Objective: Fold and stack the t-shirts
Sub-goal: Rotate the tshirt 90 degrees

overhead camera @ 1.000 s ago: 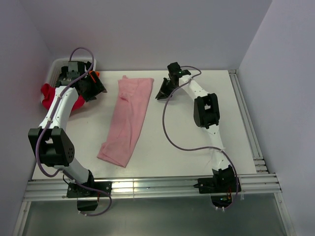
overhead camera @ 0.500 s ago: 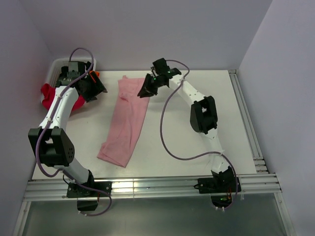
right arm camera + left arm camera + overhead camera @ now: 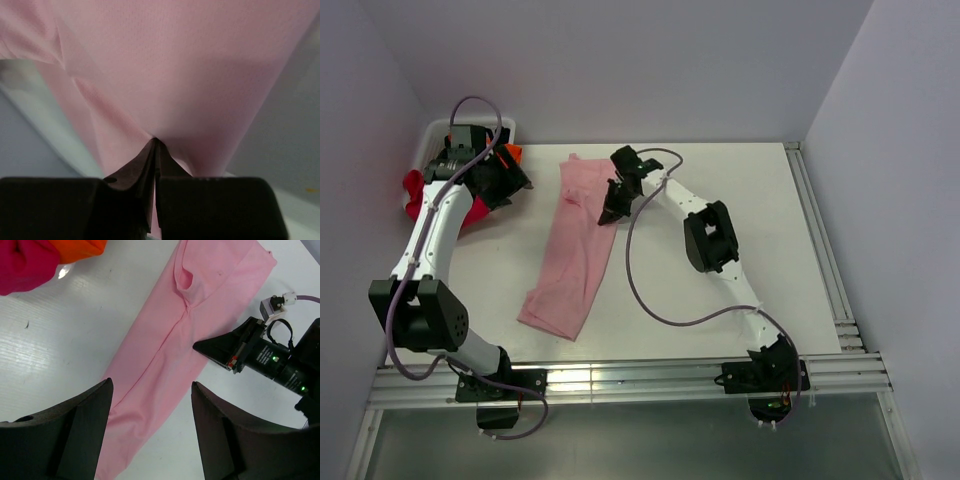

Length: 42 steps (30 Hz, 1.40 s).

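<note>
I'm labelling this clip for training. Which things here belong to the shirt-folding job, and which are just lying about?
Part of the job:
- pink shirt, pinched at its edge by the shut right gripper
- crimson shirt
- orange shirt
- left gripper, open and holding nothing

Just there:
- white basket
- table
- metal rails

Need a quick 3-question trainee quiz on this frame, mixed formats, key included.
1. True or false: the right gripper is shut on the pink t-shirt.
2. The left gripper is: A) shut on cloth; B) open, holding nothing; C) out of every view.
3. Fill in the colour: the shirt beside the crimson t-shirt is ___.
Key: 1 true; 2 B; 3 orange, the orange t-shirt.
</note>
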Available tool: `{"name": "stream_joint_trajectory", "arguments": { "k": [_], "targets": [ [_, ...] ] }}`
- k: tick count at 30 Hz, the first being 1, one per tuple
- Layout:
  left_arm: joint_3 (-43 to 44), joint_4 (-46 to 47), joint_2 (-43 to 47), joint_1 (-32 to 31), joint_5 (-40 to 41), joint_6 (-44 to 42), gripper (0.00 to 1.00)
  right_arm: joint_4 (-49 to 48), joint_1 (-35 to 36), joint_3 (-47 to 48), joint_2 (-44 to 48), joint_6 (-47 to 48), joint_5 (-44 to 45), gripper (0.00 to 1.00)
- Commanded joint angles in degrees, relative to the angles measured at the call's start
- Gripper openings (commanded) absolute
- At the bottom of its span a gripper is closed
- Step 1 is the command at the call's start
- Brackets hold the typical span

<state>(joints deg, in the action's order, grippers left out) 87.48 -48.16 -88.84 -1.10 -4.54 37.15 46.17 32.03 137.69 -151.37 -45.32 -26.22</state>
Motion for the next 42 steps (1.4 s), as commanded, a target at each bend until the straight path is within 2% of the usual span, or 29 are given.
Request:
{"name": "stream_joint_trajectory", "arguments": {
  "k": [1,7,13,14,15,16,19,22,23,26,29,30,32,33,36,38,42],
  "targets": [
    [-0.64,-1.76,4.02,-0.21,2.86,0.38,0.70,4.45,-3.46,2.67,0.90,2.95,7.05,0.06],
    [-2.05,-1.76,5.87,-0.21,3.57,1.09,0.70,3.41,-9.44,5.75,0.11,0.85,8.46,0.05],
    [-1.70,-0.62,4.38,-0.21,2.17,2.05,0.70,-0.37,-13.04,5.14,-0.24,-1.26,4.08,0.08],
    [-1.53,-0.44,4.11,-0.21,1.81,2.31,0.70,-2.03,-13.22,4.44,0.63,-1.00,1.89,0.10],
    [-1.09,-0.18,3.85,-0.21,1.38,2.40,0.70,-3.97,-13.22,2.17,1.42,-1.00,-4.04,0.16],
    [-0.91,0.08,3.76,-0.21,0.68,2.40,0.70,-6.33,-13.14,1.36,2.30,-1.00,-6.37,0.33],
    [-0.47,-0.44,3.50,-0.48,0.14,1.09,0.71,-6.36,-12.52,-1.79,7.91,-0.21,-9.99,0.57],
    [-6.67,-1.41,5.07,-1.00,1.46,-1.19,0.71,-6.01,-10.59,-9.69,19.84,1.10,-8.43,0.64],
    [-6.71,-0.71,6.12,-1.09,1.37,-1.37,0.70,-5.40,-10.06,-9.72,22.23,1.72,-7.54,0.64],
    [-16.79,2.62,11.48,-1.09,0.93,-1.20,0.71,-3.38,-7.61,-19.09,31.53,4.26,-3.76,0.65],
    [-26.02,4.56,15.97,-1.18,-0.91,-0.59,0.71,-1.79,-4.97,-31.57,39.71,6.38,-0.34,0.66],
    [-29.88,5.35,17.46,-1.18,-1.61,-0.58,0.71,-1.79,-2.87,-38.56,41.66,6.47,0.46,0.66],
    [-33.85,6.41,18.69,-1.44,-1.97,-0.58,0.70,-4.33,-0.67,-46.68,46.92,5.60,1.34,0.67],
    [-37.61,7.54,20.01,-1.45,-2.23,-0.50,0.70,-7.12,1.26,-54.38,48.52,4.81,1.52,0.67],
    [-40.82,8.88,22.12,-2.75,-1.01,0.47,0.69,-9.43,3.21,-64.52,52.75,3.05,2.13,0.67],
    [-40.55,9.48,22.48,-5.99,-0.21,1.95,0.69,-8.73,3.65,-67.01,55.11,3.05,3.88,0.67],
    [-43.54,10.11,20.30,-8.11,0.83,6.61,0.67,-9.35,3.65,-72.38,59.78,1.20,5.65,0.66]
  ]
}}
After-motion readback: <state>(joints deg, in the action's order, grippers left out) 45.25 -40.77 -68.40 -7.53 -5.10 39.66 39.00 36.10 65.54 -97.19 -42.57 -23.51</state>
